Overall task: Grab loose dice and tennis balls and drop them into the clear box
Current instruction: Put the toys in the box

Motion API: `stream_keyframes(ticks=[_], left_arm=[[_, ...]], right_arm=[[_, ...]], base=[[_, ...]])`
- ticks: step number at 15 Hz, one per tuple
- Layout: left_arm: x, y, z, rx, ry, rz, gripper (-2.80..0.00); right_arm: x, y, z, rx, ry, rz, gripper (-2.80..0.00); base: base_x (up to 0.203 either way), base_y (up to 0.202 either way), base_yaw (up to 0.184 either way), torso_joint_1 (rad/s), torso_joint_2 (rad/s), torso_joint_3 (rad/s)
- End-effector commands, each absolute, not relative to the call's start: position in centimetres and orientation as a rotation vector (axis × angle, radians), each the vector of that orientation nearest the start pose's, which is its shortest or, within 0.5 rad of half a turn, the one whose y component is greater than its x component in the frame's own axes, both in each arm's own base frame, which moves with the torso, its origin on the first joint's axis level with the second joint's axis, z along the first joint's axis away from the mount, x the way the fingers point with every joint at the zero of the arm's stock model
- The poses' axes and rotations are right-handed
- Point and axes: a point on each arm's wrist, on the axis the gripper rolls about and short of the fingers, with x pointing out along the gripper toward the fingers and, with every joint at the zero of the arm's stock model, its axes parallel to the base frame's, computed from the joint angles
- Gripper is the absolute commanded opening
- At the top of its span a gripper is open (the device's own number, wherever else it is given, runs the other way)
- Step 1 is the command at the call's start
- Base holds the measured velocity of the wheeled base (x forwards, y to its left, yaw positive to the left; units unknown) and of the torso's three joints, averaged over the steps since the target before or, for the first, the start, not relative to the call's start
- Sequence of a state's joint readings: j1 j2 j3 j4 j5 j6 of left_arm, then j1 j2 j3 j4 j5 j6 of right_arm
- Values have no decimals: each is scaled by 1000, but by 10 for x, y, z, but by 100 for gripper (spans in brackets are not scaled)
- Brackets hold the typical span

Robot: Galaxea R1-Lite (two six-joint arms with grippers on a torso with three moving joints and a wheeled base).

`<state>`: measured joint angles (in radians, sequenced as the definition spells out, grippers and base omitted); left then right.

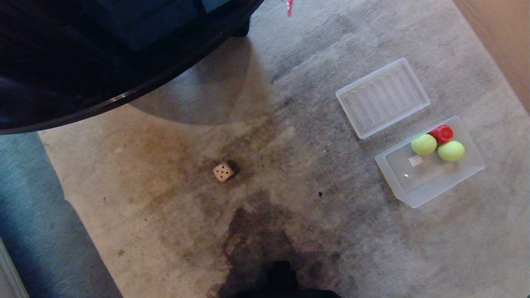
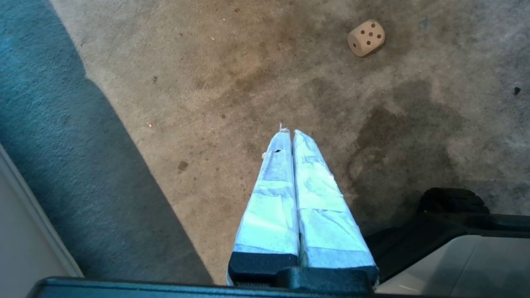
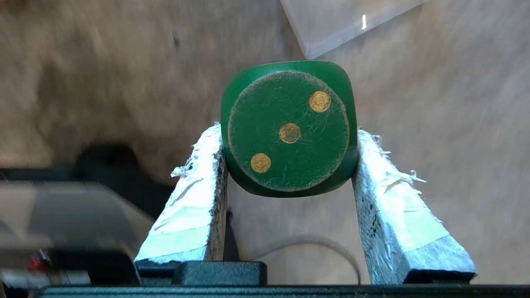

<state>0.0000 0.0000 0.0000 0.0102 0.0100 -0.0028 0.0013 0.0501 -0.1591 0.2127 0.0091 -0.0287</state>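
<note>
My right gripper (image 3: 288, 136) is shut on a dark green die (image 3: 290, 128) with three yellow pips facing the camera; a corner of the clear box (image 3: 331, 25) shows just beyond it. Neither gripper appears in the head view. There the clear box (image 1: 418, 194) sits on the carpet at the right, holding two tennis balls (image 1: 423, 144) (image 1: 451, 150) and a red die (image 1: 441, 133). A beige die (image 1: 223, 171) (image 2: 366, 37) with dark pips lies loose on the carpet near the middle. My left gripper (image 2: 289, 132) hangs shut and empty above the carpet, well short of the beige die.
The ribbed clear lid (image 1: 381, 97) lies flat just beyond the box. A dark rounded piece of furniture (image 1: 103, 54) fills the far left. A blue-grey strip (image 1: 37, 223) runs along the left edge. My base's dark shape (image 1: 285, 281) shows at the near edge.
</note>
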Motion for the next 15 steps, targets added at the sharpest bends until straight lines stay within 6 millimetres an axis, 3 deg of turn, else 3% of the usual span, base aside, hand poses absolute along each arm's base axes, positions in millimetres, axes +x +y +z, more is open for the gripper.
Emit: stream_keyframes(ticks=[1,4,7,9,12,15], left_arm=[[-23,0,74,-3,11,11,-280],[-23,0,74,-3,11,9,-280],[-23,0,74,-3,11,11,-280],[-23,0,74,-3,11,11,-280],[-23,0,74,-3,12,11,-280],[-23,0,74,-3,11,11,-280]], right_arm=[[-15,0,129,-11,223,12,-280],[11,0,159,50,304,3,-280],[84,0,171,97,468,-36,-280],[135,-1,167,112,510,-79,-280],[209,-6,144,117,503,-176,-280],[260,-13,130,134,386,-275,-280]], base=[[0,0,0,0,0,0],[0,0,0,0,0,0],[0,0,0,0,0,0],[0,0,0,0,0,0],[0,0,0,0,0,0],[0,0,0,0,0,0]])
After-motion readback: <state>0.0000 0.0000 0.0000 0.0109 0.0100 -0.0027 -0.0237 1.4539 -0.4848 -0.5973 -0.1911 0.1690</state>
